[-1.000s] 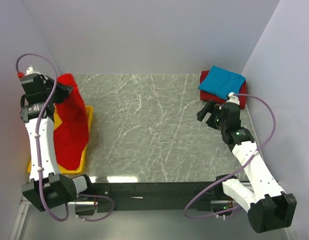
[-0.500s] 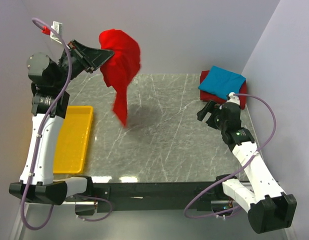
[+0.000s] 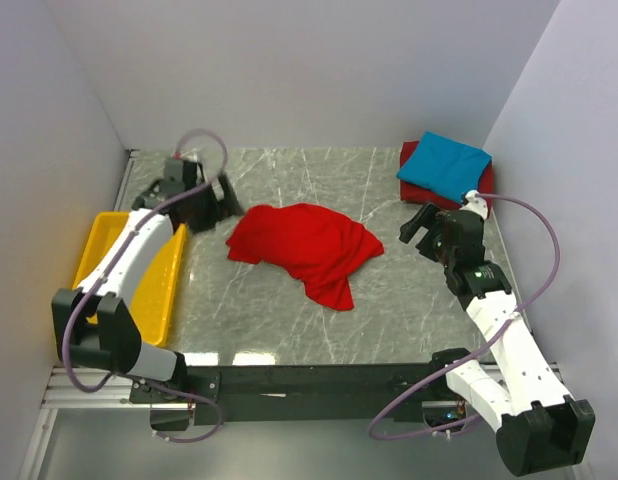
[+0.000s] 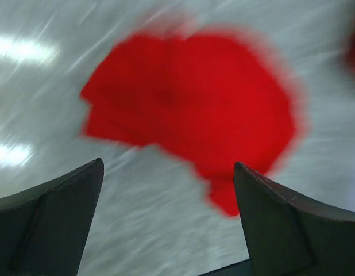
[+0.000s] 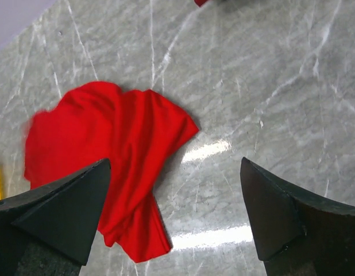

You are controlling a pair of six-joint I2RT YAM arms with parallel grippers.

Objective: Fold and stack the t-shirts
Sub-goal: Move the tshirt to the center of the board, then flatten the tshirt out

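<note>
On table [image 3: 419,300] centre, crumpled red t-shirt [image 3: 304,247], left fingers [image 4: 51,218] seemingly apart, right fingers [image 5: 57,213] apart.

The bright red t-shirt [image 3: 307,245] lies unfolded in a loose, crumpled heap at the middle of the top view, spread on the desk [image 3: 289,320] with soft ridges across it and one narrower flap trailing toward the lower right. The turquoise-blue t-shirt [image 3: 444,165] sits in the upper right of the frame, folded into a neat flat square. It rests on the darker red t-shirt [image 3: 407,155] – only that shirt's edges show around it.
</note>
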